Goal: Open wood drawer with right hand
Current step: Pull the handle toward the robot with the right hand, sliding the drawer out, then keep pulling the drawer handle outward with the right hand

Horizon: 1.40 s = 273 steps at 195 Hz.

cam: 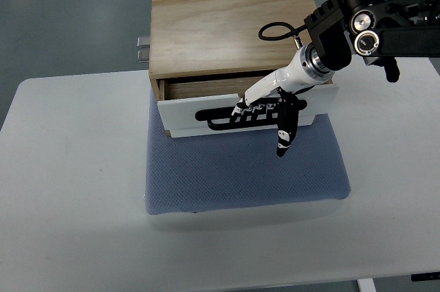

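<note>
Your right hand (265, 110) has its fingers hooked into the black handle (223, 119) on the white front of the wood drawer (206, 103), thumb pointing down off it, w/ the drawer pulled partway out of the wooden box (230, 24) over the blue mat (240, 168)

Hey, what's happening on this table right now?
A robot's right hand reaches in from the right and has its fingers hooked in the black handle on the white front of a wood drawer. The drawer is pulled out a little from its box, showing a gap behind the front. The box sits on a blue mat on a white table. The left hand is not in view.
</note>
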{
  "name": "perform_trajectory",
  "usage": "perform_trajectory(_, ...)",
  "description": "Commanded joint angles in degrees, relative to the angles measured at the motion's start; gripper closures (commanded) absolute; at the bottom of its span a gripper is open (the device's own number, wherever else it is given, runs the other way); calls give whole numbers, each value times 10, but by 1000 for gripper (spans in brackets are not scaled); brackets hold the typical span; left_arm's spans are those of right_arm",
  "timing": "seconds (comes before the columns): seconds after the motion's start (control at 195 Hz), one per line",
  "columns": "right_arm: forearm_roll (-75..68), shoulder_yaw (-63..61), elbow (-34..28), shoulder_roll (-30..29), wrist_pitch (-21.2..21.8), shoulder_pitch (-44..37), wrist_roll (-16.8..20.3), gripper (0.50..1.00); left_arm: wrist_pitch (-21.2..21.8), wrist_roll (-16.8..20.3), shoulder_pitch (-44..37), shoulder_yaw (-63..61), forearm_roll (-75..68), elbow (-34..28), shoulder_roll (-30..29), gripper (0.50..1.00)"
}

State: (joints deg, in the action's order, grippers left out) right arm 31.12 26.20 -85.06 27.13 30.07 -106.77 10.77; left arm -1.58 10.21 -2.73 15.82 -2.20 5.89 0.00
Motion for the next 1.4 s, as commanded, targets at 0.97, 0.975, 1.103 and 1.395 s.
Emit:
perform_trajectory(0.97,-12,1,-74,21,38,-29,-1,558,1,0,0,0,0,0,0,500)
perform_trajectory(0.975,-12,1,-74,21,38,-29,-1,558,1,0,0,0,0,0,0,500)
perform_trajectory(1.103,-11,1,-73,20,31,-29,-1,558,0,0,0,0,0,0,0,500)
perform_trajectory(1.395,-12,1,-79,20,38,-29,-1,558,0,0,0,0,0,0,0,500)
